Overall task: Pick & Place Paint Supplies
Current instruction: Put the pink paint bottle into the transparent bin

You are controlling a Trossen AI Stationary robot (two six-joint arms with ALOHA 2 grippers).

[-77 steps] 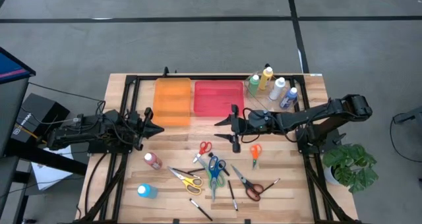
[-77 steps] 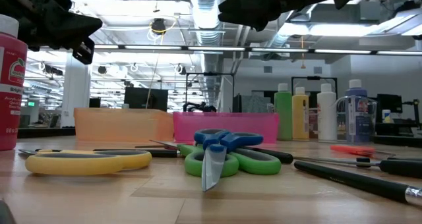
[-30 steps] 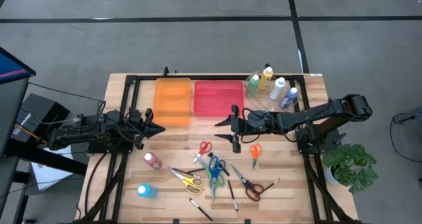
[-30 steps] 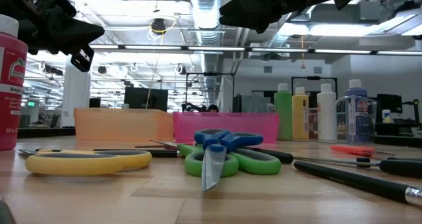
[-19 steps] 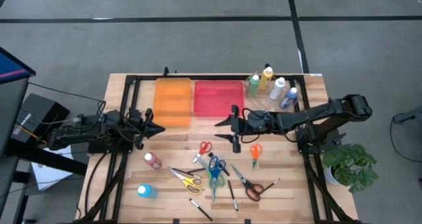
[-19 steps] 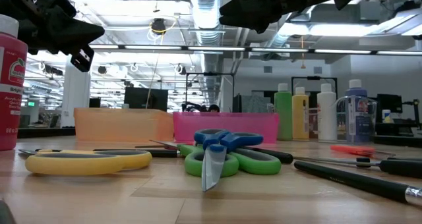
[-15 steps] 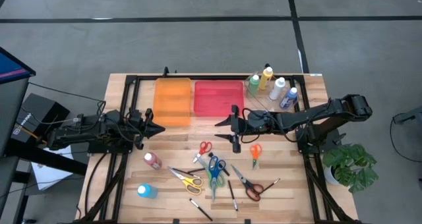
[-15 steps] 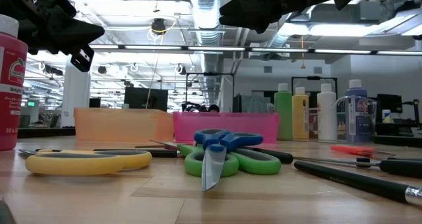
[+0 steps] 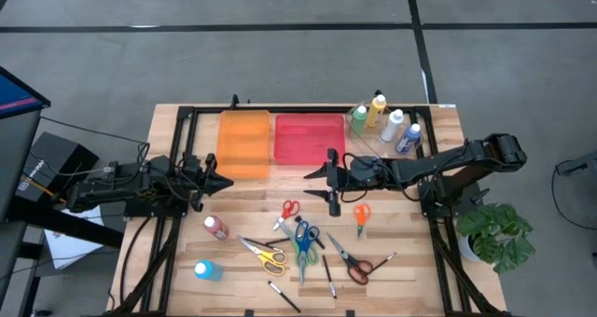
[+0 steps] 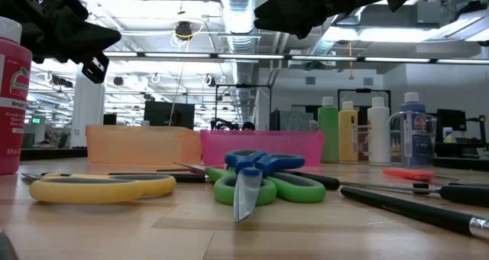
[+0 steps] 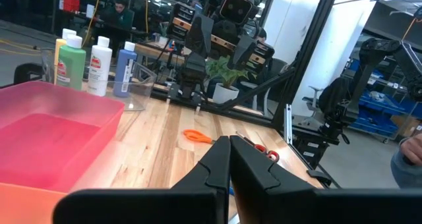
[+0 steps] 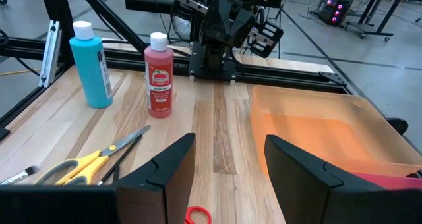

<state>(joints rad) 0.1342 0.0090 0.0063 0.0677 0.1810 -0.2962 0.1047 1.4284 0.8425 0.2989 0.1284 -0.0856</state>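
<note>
Several scissors lie flat on the wooden table: red (image 9: 288,211), orange (image 9: 361,214), blue (image 9: 303,233), green (image 10: 267,186) and yellow (image 9: 266,254). Thin dark brushes (image 9: 328,278) lie beside them. A red paint bottle (image 9: 215,227) and a light blue one (image 9: 207,270) stand near the left. Green (image 9: 359,120), yellow (image 9: 376,110), white (image 9: 393,125) and blue (image 9: 409,138) bottles stand at the far right. My right gripper (image 9: 325,186) hangs open above the table's middle, holding nothing. My left gripper (image 9: 220,182) is shut at the left, above the table.
An orange bin (image 9: 244,144) and a red bin (image 9: 309,138) stand side by side at the table's far middle. A black frame (image 9: 177,121) runs along the table's edges. A potted plant (image 9: 499,233) stands off the right edge.
</note>
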